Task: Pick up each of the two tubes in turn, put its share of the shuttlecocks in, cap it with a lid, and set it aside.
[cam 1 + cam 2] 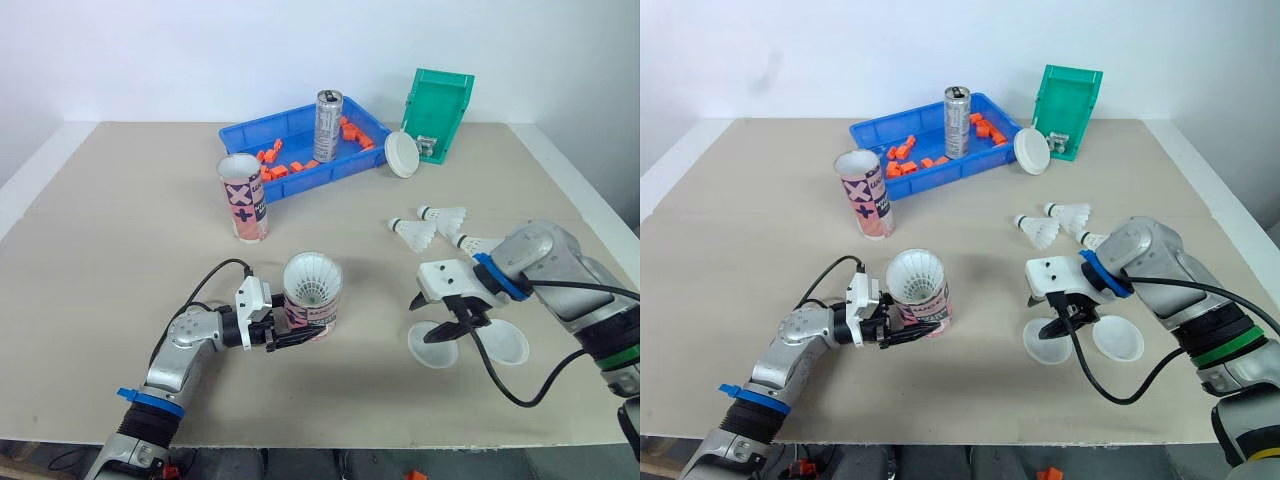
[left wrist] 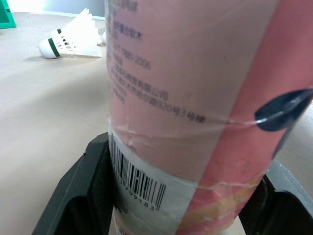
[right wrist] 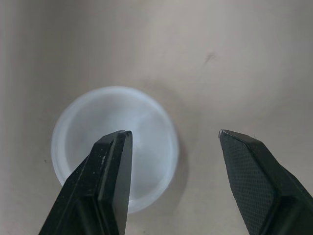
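My left claw [image 1: 298,336] pinches the filled tube [image 1: 313,295] upright; my right claw [image 3: 173,135] hangs spread above a lid [image 3: 144,120]. Capping is in hand: next I must drop and nip its rim.

Items as I logged them from the remote station.
- Near tube [image 2: 195,98]: paper wrap with pink print. It had a low sheen and was creased at the label seams.
- Far tube [image 1: 243,197]: looked like the same printed paper.
- Lids [image 3: 146,147]: translucent white plastic, smooth and faintly glossy.
- Shuttlecocks [image 1: 415,234]: white skirts, which I read as matt.
- Table [image 1: 120,250]: beige, matt and smooth, with faint marks.
- Tray [image 1: 250,135]: glossy blue plastic.
- Can [image 1: 328,125]: metal with a dull shine.
- Bin [image 1: 437,112]: green plastic.
- Right gripper [image 3: 173,132] fingers [image 3: 254,181]: black, matt and finely dimpled.
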You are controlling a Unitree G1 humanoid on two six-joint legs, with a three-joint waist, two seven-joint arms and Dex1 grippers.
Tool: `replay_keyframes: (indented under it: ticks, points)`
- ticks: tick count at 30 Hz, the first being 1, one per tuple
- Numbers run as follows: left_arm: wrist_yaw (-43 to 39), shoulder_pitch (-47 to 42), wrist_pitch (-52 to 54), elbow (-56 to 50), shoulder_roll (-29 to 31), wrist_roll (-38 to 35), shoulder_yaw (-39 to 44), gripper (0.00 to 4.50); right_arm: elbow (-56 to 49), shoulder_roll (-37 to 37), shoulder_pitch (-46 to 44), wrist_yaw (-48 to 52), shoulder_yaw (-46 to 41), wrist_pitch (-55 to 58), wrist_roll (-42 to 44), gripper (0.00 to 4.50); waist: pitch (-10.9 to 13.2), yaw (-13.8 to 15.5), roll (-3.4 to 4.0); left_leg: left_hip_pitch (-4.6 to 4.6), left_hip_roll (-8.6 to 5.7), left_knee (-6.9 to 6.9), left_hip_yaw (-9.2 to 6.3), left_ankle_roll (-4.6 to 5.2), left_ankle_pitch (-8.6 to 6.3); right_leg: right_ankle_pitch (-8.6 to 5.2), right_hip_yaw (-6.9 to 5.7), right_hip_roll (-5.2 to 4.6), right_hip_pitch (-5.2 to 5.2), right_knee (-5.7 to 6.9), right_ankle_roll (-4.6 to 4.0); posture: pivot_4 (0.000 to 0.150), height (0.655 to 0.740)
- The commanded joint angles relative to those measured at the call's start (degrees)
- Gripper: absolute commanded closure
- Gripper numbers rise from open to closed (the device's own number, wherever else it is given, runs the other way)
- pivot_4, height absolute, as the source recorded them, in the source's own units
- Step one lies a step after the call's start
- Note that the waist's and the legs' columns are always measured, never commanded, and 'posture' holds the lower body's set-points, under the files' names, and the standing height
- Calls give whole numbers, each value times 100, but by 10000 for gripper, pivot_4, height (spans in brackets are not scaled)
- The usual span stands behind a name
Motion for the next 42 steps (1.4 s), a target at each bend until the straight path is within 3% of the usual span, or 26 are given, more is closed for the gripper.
replay_keyframes:
  ticks: [1, 2, 6, 7, 15, 22, 26, 32, 42]
  points:
    - [4, 20, 75, 345, -20, 188, -155, 17520, 32, -6, -78, 241, 70, -252, -131, 21158, 0, 0, 0, 2, 0, 0, 0, 0, 0, 0, 0, 0, 3, 0, 0, 1500, 7400]
    - [-2, -8, 78, 384, -21, 175, -134, 17520, 13, -19, -98, 249, 99, -267, -88, 27407, 0, -1, 0, 6, 0, 1, 0, 0, 0, 1, 0, 0, 5, 0, 0, 1500, 7400]
    - [-39, -129, 0, 598, -22, 218, -105, 17520, -38, -139, -168, 252, 279, -375, 4, 43019, 0, -2, -1, 28, 0, 2, 0, -2, 1, 1, 0, 0, 25, 0, 0, 1500, 7400]
    - [-51, -172, -15, 654, -29, 221, -94, 17520, -28, -172, -186, 252, 330, -440, 5, 44123, 1, -2, -2, 38, 0, 2, 0, -2, 1, 0, 0, 0, 35, 0, -1, 1500, 7400]
    - [-113, -418, -148, 964, -85, 223, -42, 17520, 107, 17, -444, 252, 49, -373, 55, 44123, 0, -9, -2, 69, -5, 2, 6, -18, 8, 0, 10, -5, 64, -9, -2, 1500, 7400]
    - [-422, -524, 4, 1152, -35, 253, -186, 17520, -195, 216, -1362, 252, -694, 451, 1086, 44123, 1, -10, -2, 66, -8, 2, 4, -21, 11, 2, 14, -5, 64, -8, 2, 1500, 7400]
    - [-668, -707, 152, 1362, -11, 244, -221, 17520, -250, 574, -2376, 252, -937, 939, 1815, 44123, 1, -26, 3, 64, -6, -8, 10, -24, 9, -1, 17, -4, 56, -13, 0, 1500, 7400]
    - [-1116, -1062, 496, 1627, 94, 244, -301, 17520, -40, 1301, -3359, 252, -523, 738, 1996, 44123, 0, -31, -1, 61, -4, -15, 4, -27, 7, -4, 13, -2, 55, -22, -2, 1500, 7400]
    - [-1558, -1235, 544, 1619, 424, 613, -670, 17520, 517, 1815, -3881, 252, 375, -421, 1556, 44123, -3, -35, -8, 61, 0, -63, -2, -27, 3, -22, 10, 7, 47, -22, -1, 1500, 7400]
